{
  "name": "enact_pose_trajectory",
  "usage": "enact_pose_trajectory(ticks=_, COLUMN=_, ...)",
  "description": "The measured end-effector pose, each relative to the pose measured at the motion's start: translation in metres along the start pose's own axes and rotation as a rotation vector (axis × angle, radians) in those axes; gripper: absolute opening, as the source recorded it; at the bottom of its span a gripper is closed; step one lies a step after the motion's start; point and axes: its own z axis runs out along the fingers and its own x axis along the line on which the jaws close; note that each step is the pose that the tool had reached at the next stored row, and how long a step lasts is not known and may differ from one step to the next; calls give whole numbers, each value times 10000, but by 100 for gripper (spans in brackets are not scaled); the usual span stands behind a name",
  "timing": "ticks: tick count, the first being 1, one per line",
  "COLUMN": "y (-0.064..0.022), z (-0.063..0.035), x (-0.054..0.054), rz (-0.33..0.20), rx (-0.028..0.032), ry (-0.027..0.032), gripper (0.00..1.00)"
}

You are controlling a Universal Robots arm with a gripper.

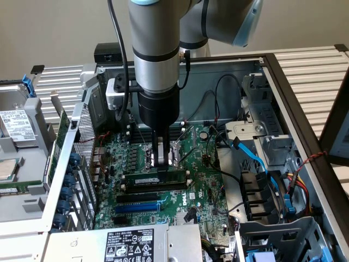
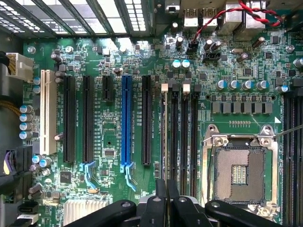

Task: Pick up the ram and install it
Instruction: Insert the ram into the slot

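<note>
The ram [image 1: 143, 179] is a thin green stick with a white label. It stands on edge along the black memory slot closest to the expansion slots on the green motherboard [image 1: 204, 164]. My gripper [image 1: 162, 168] comes straight down onto the stick's top edge near its middle, fingers shut on it. In the wrist view the ram [image 2: 164, 132] is a thin line seen edge-on, running up from my closed gripper [image 2: 166, 189] beside the other memory slots [image 2: 183, 137]. I cannot tell how deep the stick sits in the slot.
The board lies inside an open computer case [image 1: 283, 82]. A blue expansion slot [image 2: 126, 118] lies parallel to the memory slots. The metal CPU socket [image 2: 240, 172] is on the ram's other side. Blue cables [image 1: 256, 158] and drive bays crowd the exterior view's right, and a power supply [image 1: 131, 245] sits at the front.
</note>
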Motion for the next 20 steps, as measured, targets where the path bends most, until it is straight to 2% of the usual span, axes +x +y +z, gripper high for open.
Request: enact_pose_trajectory(ticks=20, y=1, z=12, x=11, rz=11, rx=23, ry=-7, gripper=13)
